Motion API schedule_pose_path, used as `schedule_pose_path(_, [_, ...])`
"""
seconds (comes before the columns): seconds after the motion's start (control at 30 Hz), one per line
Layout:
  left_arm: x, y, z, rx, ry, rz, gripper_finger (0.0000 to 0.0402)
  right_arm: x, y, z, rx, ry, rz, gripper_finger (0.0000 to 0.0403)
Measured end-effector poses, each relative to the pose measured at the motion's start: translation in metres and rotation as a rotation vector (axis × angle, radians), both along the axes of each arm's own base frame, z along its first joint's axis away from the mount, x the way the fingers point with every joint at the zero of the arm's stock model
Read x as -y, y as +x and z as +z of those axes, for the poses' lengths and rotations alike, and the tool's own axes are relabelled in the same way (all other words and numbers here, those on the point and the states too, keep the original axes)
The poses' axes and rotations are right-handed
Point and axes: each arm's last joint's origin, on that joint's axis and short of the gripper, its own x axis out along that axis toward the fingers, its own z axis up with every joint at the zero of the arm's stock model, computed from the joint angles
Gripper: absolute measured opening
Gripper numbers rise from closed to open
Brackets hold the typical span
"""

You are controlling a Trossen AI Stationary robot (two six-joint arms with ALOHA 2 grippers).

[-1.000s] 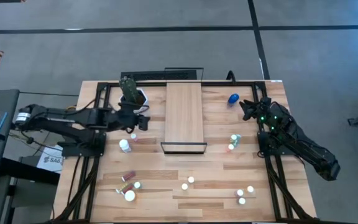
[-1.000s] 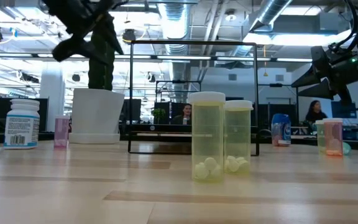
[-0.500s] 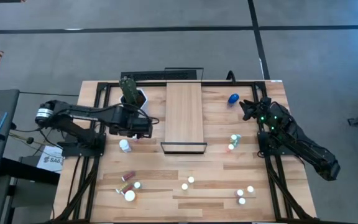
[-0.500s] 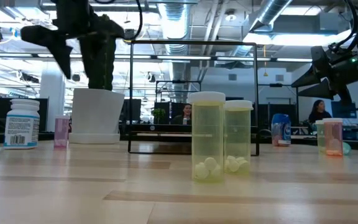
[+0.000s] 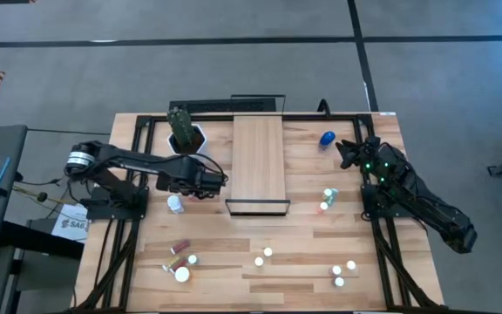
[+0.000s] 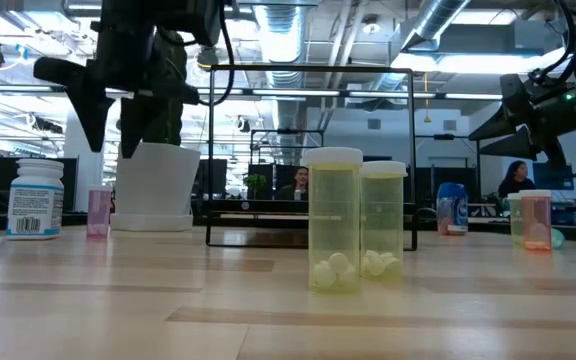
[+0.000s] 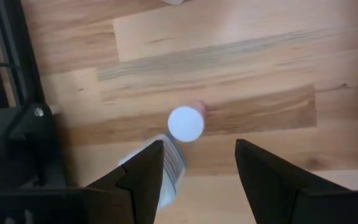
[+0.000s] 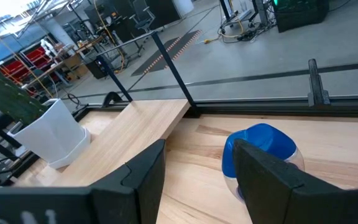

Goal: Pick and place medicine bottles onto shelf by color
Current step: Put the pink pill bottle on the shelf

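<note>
My left gripper [image 7: 197, 180] [image 6: 111, 125] stands open and points down over the table's left half, in front of the cactus pot and left of the shelf [image 5: 258, 161]. Below it, apart from the fingers, a small pink bottle with a white cap [image 7: 186, 124] [image 6: 99, 212] stands upright on its base. A bigger white labelled bottle [image 7: 171, 169] [image 5: 175, 204] stands beside it, partly hidden by one finger. At the far right my right gripper [image 8: 197, 180] [image 5: 347, 153] waits open and nearly level, facing a blue bottle [image 8: 260, 149] [image 5: 327, 138] that rests on the table.
A white pot with a cactus [image 5: 184, 135] stands at the back left, close behind my left arm. A greenish and an orange bottle stand right of the shelf. Several small bottles [image 5: 263, 256] are spread along the near edge. Dark frame rails [image 5: 135, 218] run along both table sides.
My left gripper has gone toward the near edge and down, and has tipped from nearly level to pointing down over the pink bottle. Its fingers have kept the same gap. No bottle has moved.
</note>
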Motion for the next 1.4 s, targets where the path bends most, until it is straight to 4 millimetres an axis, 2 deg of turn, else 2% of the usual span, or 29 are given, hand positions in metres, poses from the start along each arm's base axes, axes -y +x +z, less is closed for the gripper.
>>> schedule_pose_path(0.17, [0.001,-0.008,-0.010,-0.011,0.005,0.024,0.0187,0.000,0.000,0.000,0.000,0.000,0.000,0.0210])
schedule_pose_path(0.37, [0.004,-0.018,-0.015,0.064,0.001,0.040,0.0187,0.000,0.000,0.000,0.000,0.000,0.001,0.0210])
schedule_pose_path(0.67, [0.001,-0.023,-0.032,0.093,-0.010,0.033,0.0187,0.000,0.000,0.000,0.000,0.000,0.000,0.0210])
schedule_pose_path(1.13, [-0.001,-0.023,-0.035,0.085,0.070,0.004,0.0187,0.000,0.000,0.000,0.000,0.000,0.000,0.0210])
schedule_pose_path(1.4, [-0.001,-0.028,-0.058,0.112,0.038,0.003,0.0187,0.000,0.000,0.000,0.000,0.000,0.000,0.0210])
